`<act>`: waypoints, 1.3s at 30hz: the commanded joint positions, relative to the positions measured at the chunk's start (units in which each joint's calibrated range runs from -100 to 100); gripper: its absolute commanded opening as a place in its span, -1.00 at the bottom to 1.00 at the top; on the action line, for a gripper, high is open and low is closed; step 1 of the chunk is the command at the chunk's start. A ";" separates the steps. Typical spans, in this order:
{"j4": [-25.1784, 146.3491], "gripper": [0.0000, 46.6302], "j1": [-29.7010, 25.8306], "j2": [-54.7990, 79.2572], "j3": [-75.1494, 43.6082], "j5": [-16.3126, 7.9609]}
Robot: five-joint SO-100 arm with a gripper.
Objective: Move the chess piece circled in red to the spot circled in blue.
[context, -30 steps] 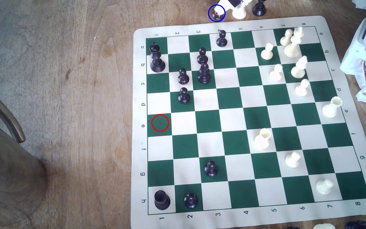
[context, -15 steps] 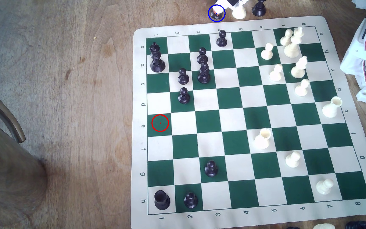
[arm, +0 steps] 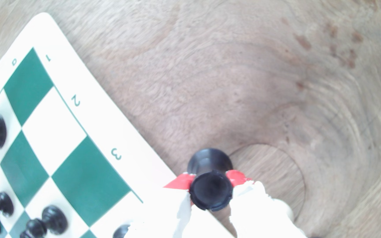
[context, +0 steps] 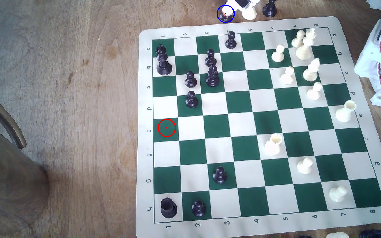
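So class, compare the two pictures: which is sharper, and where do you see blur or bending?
Exterior view: sharp and evenly lit, board lines straight, pieces casting only soft shadows. Wrist view: softer, the board's edge and wood grain curve from lens distortion, pawns smeared, the rook in the claw clearest, white claw parts overexposed.

A brown wooden table (context: 70, 91) carries a green-and-cream roll-up chess mat (context: 354, 219) toward 3 o'clock. Directly on the bare wood near 12 o'clock stand a black rook (context: 225, 17) inside the blue ring, a cream piece (context: 249, 14) and a black piece (context: 269, 9)
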 commanded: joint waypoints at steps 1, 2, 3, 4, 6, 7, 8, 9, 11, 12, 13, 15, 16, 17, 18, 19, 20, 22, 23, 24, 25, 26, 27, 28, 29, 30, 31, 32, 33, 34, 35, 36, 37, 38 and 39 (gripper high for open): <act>-0.65 -0.43 -0.03 -1.34 -4.41 -0.34; -0.73 -0.40 -0.03 -1.34 -4.41 -0.34; -0.97 -0.34 0.05 -1.68 -4.13 -0.39; -1.96 -0.31 0.13 -2.19 -3.59 -0.39; -3.43 -0.25 0.28 -3.80 -2.77 -0.49; -3.51 -0.25 0.28 -4.48 -2.77 -0.54; -3.51 -0.25 0.20 -5.08 -2.77 -0.63; -3.51 -0.24 0.05 -5.84 -2.77 -0.73; -3.51 -0.22 -0.19 -8.64 -2.77 -0.98; -3.43 -0.21 -0.26 -9.58 -2.77 -1.07; -3.10 -0.21 -0.34 -10.77 -2.77 -1.17; -2.78 -0.21 -0.66 -13.31 -2.59 -1.51; -2.69 -0.23 -1.12 -16.62 -1.69 -1.76; -2.78 -0.23 -1.36 -18.32 -1.14 -1.95; -3.51 -0.24 -1.67 -20.70 0.04 -2.20; -4.58 -0.24 -1.99 -23.41 1.58 -2.25; -5.15 -0.24 -3.00 -28.93 4.21 -2.39; -4.91 -0.24 -4.41 -34.45 7.11 -2.49; -4.33 -0.23 -5.19 -37.42 8.74 -2.64; -3.59 -0.23 -5.97 -40.22 10.10 -2.69; -2.61 -0.23 -7.62 -45.99 13.45 -2.83; -1.47 -0.24 -8.71 -49.22 15.27 -2.88; -0.65 -0.24 -9.57 -51.68 16.63 -2.98; 0.09 -0.24 -10.59 -54.65 18.44 -3.03; 1.48 -0.23 -12.39 -59.83 21.70 -3.13; 2.14 -0.23 -13.25 -62.21 23.06 -3.17; 2.96 -0.23 -14.03 -64.84 24.61 -3.17; 3.78 -0.25 -14.73 -66.79 25.69 -3.17; 5.66 -0.28 -16.30 -70.78 28.05 -3.17; 6.23 -0.29 -17.08 -73.07 29.59 -3.17; 6.72 -0.29 -17.71 -75.37 31.22 -3.13; 7.13 -0.29 -18.33 -77.66 33.13 -3.03; 7.30 -0.29 -19.11 -81.39 36.39 -2.98; 7.38 -0.29 -19.58 -83.69 38.30 -2.88; 7.38 -0.30 -19.90 -85.81 39.84 -2.88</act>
